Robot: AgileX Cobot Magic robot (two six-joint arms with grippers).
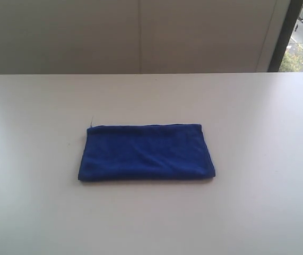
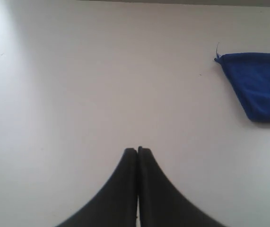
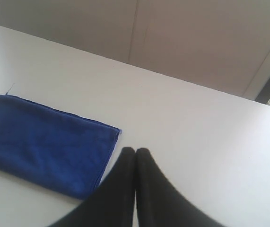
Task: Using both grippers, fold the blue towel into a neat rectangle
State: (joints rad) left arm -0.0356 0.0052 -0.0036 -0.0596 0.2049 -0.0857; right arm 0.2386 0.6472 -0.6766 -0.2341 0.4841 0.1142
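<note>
**Towel folded flat, both hands clear of it**

The blue towel [image 1: 146,153] lies near the middle of the counter [image 1: 257,117] as a long rectangle. Its far edge is straight and its near corners are slightly rounded. The left hand [image 2: 137,150] and the right hand [image 3: 135,150] are both off the cloth, fingers pressed together, holding nothing. If another fold is wanted, each hand should probably open, pinch one corner of the same short end, and lift evenly so the edges meet squarely.

White table [image 1: 257,159], pale wall [image 1: 87,37], window [image 1: 302,37]
</note>
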